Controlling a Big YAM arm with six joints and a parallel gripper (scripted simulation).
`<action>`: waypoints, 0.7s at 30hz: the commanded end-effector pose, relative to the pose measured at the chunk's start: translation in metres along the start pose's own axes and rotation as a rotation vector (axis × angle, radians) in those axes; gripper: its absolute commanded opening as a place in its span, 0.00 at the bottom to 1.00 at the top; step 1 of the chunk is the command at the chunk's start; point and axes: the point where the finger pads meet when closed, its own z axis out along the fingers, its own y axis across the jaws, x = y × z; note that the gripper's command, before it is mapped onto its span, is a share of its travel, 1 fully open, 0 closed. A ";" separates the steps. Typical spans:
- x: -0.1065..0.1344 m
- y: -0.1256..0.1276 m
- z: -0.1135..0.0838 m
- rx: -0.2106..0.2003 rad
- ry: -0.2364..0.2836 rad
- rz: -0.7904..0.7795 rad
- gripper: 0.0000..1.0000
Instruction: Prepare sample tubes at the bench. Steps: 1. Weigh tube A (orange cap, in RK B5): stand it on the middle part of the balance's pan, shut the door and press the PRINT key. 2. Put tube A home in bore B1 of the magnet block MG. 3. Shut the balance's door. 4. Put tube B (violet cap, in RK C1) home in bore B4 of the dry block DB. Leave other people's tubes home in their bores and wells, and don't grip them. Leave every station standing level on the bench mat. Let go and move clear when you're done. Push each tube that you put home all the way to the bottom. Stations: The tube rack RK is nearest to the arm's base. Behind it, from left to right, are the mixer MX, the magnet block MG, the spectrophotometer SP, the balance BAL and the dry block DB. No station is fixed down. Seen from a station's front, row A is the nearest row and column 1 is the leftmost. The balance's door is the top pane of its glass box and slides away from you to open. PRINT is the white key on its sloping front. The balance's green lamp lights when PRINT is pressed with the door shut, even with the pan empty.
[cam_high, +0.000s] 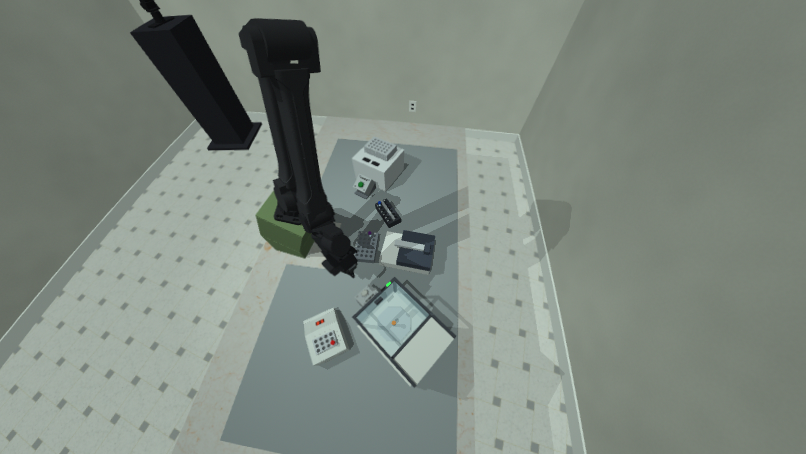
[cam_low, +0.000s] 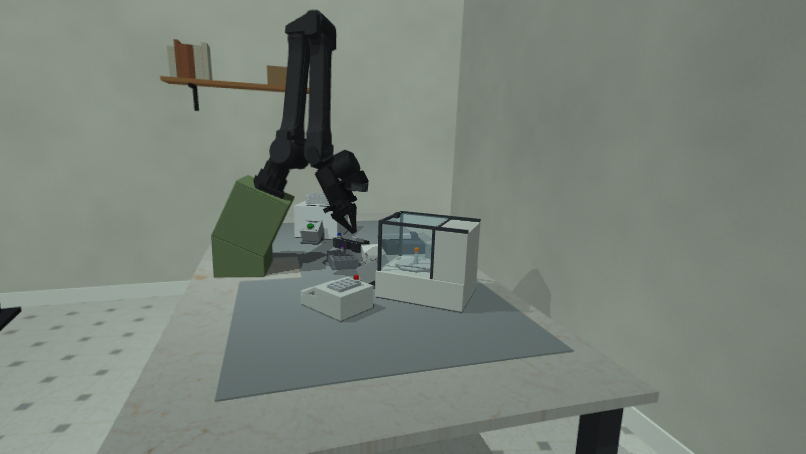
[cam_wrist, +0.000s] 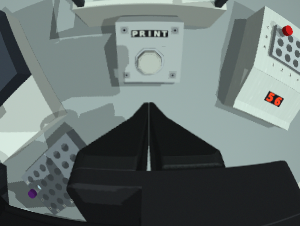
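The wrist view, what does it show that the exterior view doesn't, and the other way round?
Only the wrist view shows the white PRINT lettering above the round white key, and the red digits 56 on the white dry block.

Only the exterior view shows the orange-capped tube inside the glass-topped balance, and the green box-shaped arm base.

Both show the black fingers shut, and the dry block's red peg.

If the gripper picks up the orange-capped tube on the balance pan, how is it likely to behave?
The orange-capped tube looks slim and upright, so a sideways nudge would probably tip it. Its small size suggests it is light. The clear-looking body could be smooth and somewhat slippery.
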 end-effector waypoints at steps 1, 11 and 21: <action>-0.005 -0.003 -0.005 0.007 -0.008 -0.002 0.00; -0.007 -0.001 -0.002 0.000 -0.013 -0.001 0.00; -0.007 -0.001 -0.002 0.000 -0.013 -0.001 0.00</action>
